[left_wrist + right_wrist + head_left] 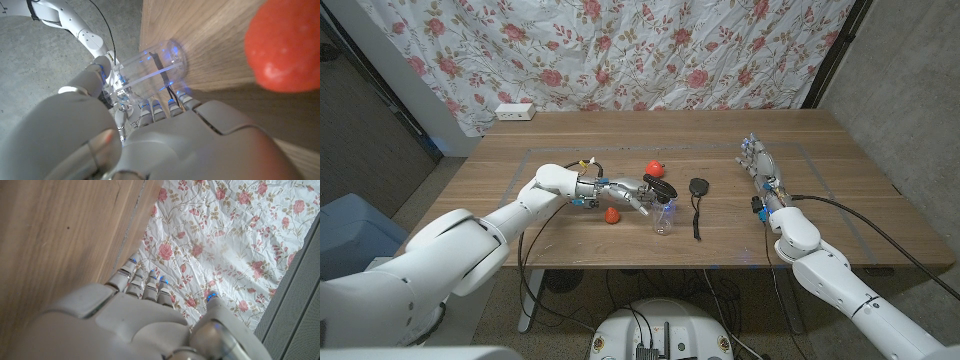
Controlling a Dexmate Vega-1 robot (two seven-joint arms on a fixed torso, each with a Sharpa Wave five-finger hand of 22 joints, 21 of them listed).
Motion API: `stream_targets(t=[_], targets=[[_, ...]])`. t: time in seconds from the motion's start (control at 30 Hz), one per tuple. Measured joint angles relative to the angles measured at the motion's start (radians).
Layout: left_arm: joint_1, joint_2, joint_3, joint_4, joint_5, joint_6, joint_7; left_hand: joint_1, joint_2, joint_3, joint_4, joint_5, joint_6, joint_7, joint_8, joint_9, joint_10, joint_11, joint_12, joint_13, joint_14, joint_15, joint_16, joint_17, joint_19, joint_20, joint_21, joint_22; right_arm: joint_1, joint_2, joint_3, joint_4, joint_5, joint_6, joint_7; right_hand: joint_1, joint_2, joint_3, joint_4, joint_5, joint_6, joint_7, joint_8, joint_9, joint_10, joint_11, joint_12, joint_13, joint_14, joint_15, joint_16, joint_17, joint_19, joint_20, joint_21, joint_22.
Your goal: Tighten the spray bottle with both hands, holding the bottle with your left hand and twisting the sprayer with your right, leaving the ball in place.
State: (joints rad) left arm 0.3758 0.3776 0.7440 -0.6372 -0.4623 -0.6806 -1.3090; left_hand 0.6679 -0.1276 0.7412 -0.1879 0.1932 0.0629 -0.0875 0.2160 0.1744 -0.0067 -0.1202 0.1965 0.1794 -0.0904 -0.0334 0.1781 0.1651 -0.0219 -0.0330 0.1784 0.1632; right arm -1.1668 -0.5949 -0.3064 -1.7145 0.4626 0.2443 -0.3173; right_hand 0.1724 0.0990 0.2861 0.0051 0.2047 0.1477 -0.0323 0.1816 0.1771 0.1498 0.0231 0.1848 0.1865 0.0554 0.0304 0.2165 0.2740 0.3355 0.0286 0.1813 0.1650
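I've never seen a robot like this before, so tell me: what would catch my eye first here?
Probably the left hand at the table's middle, reaching to a clear bottle with a black sprayer. Two red fruits stand out, one behind the hand and one in front. The right hand waits apart, fingers straight, before a rose-patterned curtain.

From the head cam you're looking down over the whole wooden table (570, 150) toward the floral curtain (620, 50) at the back. Your left wrist cam sits tight behind the left hand (150, 145), right up on the clear bottle (150, 62), which the head view also catches (663, 218). The right wrist cam looks past the right hand (130, 325) along the tabletop to that same curtain (225, 240).
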Motion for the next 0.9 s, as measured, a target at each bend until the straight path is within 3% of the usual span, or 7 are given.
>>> stream_targets(t=[0.5, 0.63, 0.9], targets=[[-0.014, -0.045, 0.001, 0.07, 0.012, -0.053, -0.004, 0.068, 0.004, 0.009, -0.001, -0.012, 0.036, -0.004, 0.007, 0.004, 0.044, 0.002, 0.016, 0.005, 0.052, -0.002, 0.011, 0.0, 0.035, 0.001, 0.008, 0.0, -0.046, -0.018, 0.025, -0.045, -0.003, -0.006, -0.018, 0.0, 0.0, 0.004, -0.004, 0.0, 0.0, 0.0, 0.0, 0.0, 0.0, 0.0, 0.004, 0.0, 0.0, 0.0, 0.0, -0.005, 0.0, 0.0, 0.0, 0.0], [-0.025, -0.065, 0.001, 0.114, 0.017, -0.064, -0.003, 0.09, 0.0, 0.012, -0.004, -0.012, 0.056, 0.002, 0.018, 0.005, 0.059, 0.002, 0.016, 0.005, 0.062, 0.0, 0.012, 0.0, 0.045, 0.002, 0.008, 0.0, -0.054, -0.019, 0.03, -0.051, -0.003, -0.007, -0.022, 0.0, 0.0, 0.001, -0.007, 0.0, 0.0, 0.0, 0.0, 0.0, 0.0, 0.0, 0.004, 0.0, 0.0, 0.0, 0.0, -0.005, 0.0, 0.0, 0.0, 0.0], [-0.045, -0.102, 0.001, 0.187, 0.037, -0.079, 0.018, 0.143, -0.008, 0.012, -0.004, -0.012, 0.107, -0.015, 0.043, 0.01, 0.098, -0.015, 0.023, 0.01, 0.102, 0.001, 0.012, 0.0, 0.057, 0.001, 0.008, 0.0, -0.068, -0.02, 0.039, -0.059, -0.003, -0.007, -0.025, 0.0, 0.0, 0.001, -0.007, 0.0, -0.004, 0.004, 0.0, 0.0, 0.0, 0.0, 0.004, 0.0, 0.0, 0.0, 0.0, -0.005, 0.0, 0.0, 0.0, 0.0]])
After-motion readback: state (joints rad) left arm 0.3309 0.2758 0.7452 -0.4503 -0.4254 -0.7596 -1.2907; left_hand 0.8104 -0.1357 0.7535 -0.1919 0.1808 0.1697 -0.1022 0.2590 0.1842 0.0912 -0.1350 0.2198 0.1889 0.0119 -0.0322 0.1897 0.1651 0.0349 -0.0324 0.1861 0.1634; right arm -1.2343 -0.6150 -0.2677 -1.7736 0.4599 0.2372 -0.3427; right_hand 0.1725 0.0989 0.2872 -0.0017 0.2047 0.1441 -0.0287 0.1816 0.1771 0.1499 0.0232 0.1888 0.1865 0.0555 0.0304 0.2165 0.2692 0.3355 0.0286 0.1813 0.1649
